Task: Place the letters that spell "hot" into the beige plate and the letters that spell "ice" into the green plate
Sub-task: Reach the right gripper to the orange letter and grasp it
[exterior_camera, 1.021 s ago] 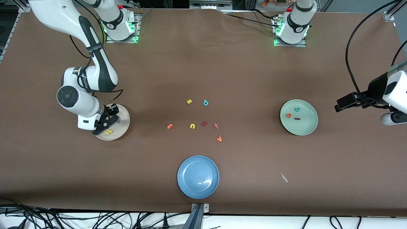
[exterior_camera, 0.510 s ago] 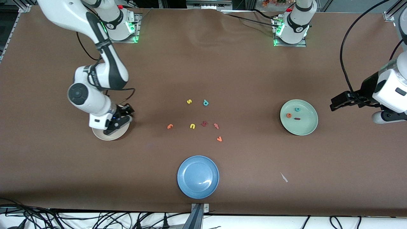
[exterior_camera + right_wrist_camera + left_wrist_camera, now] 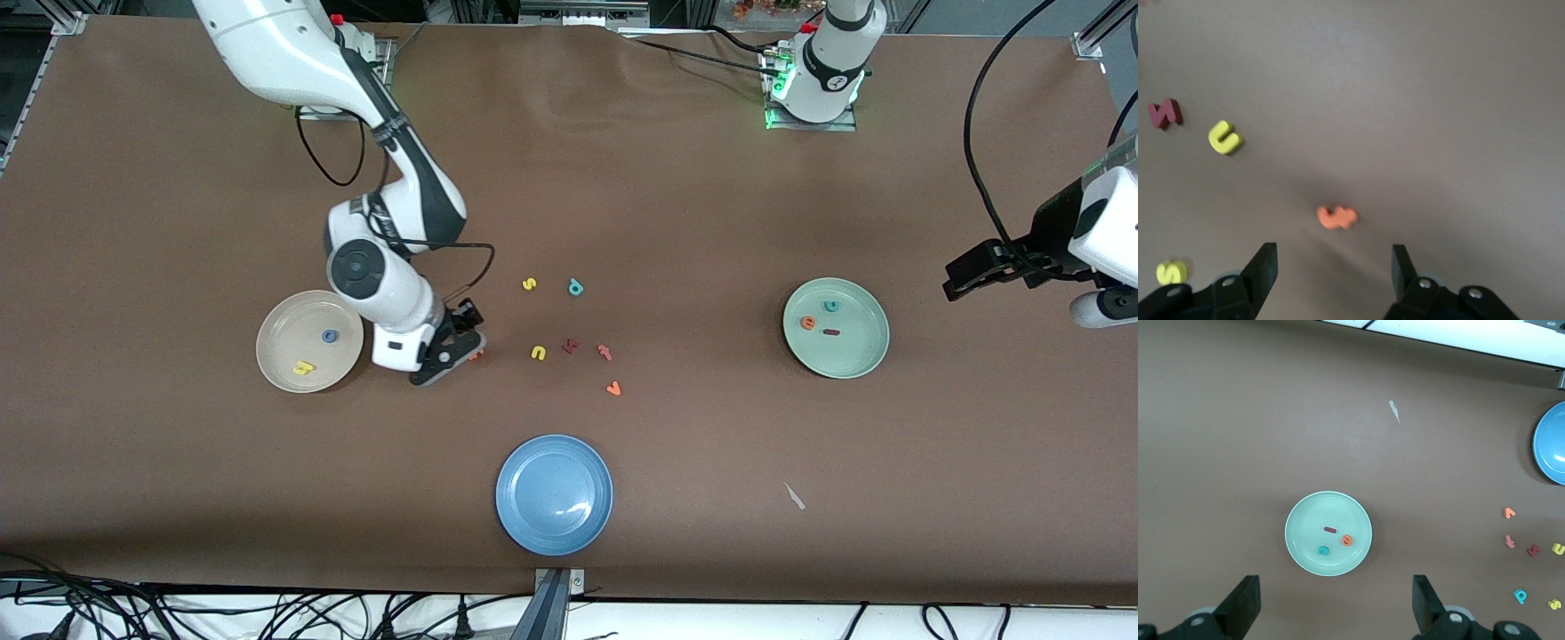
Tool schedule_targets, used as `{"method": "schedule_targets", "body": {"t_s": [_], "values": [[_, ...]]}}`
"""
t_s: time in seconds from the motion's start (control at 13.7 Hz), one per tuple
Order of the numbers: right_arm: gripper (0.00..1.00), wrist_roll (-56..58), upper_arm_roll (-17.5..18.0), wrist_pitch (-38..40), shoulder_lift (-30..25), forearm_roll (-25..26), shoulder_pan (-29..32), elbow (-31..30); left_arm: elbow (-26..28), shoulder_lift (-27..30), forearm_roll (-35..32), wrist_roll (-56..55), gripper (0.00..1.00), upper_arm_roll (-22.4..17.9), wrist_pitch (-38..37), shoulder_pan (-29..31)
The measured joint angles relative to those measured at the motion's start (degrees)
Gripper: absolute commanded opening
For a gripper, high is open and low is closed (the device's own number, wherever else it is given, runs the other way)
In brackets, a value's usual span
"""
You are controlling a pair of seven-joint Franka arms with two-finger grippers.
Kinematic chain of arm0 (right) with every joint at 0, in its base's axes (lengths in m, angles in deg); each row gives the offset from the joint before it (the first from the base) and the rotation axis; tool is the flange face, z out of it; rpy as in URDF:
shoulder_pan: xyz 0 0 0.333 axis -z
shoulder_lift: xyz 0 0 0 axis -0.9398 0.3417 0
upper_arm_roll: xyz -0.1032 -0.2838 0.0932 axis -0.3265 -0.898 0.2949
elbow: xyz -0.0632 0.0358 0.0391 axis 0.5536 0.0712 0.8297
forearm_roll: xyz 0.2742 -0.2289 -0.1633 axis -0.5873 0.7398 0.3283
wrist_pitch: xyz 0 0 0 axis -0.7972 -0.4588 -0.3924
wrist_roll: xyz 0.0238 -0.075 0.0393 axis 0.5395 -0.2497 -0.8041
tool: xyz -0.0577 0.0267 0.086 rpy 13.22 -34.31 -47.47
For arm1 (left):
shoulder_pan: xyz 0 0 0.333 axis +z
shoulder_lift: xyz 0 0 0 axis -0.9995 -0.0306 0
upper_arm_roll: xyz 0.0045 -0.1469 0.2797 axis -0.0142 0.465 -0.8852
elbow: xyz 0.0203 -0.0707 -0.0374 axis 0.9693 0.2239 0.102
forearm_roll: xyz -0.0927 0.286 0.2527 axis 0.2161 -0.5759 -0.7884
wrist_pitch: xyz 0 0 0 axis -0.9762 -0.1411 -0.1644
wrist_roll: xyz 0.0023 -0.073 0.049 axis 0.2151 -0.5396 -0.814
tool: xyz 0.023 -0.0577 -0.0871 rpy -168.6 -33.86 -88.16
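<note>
The beige plate [image 3: 277, 322] holds a yellow h [image 3: 303, 366] and a blue o [image 3: 330, 336]. The orange t [image 3: 477, 355] [image 3: 1337, 217] lies on the table beside that plate, toward the middle. My right gripper [image 3: 455, 342] [image 3: 1333, 267] hangs open just over the t, nothing between its fingers. The green plate [image 3: 858, 356] [image 3: 1301, 513] holds a teal c [image 3: 832, 306] [image 3: 1323, 551], an orange e [image 3: 807, 323] [image 3: 1347, 539] and a dark red i [image 3: 831, 332] [image 3: 1331, 529]. My left gripper [image 3: 965, 276] [image 3: 1335, 603] waits open and empty in the air at the left arm's end of the table.
Loose letters lie mid-table: a yellow s [image 3: 529, 284], teal p [image 3: 575, 287], yellow u [image 3: 538, 353], dark red letter [image 3: 571, 346], pinkish one [image 3: 605, 352] and orange v [image 3: 613, 388]. A blue plate [image 3: 554, 494] sits nearest the front camera. A white scrap [image 3: 794, 496] lies by it.
My right arm has swung from over the beige plate to the orange t, its jaws wider. The blue o now shows in the plate. The left arm shifted slightly.
</note>
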Motion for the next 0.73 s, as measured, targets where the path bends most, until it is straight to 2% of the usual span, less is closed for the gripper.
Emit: {"method": "schedule_targets", "body": {"t_s": [0.44, 0.73], "values": [[0.77, -0.8, 0.43, -6.12, 3.77, 0.26, -1.64, 0.28, 0.11, 0.0, 0.02, -0.06, 1.0, 0.41, -0.06, -0.32], [0.76, -0.73, 0.43, -7.93, 4.41, 3.1, -1.66, -0.3, 0.11, 0.0, 0.02, -0.06, 1.0, 0.41, -0.06, -0.21]]}}
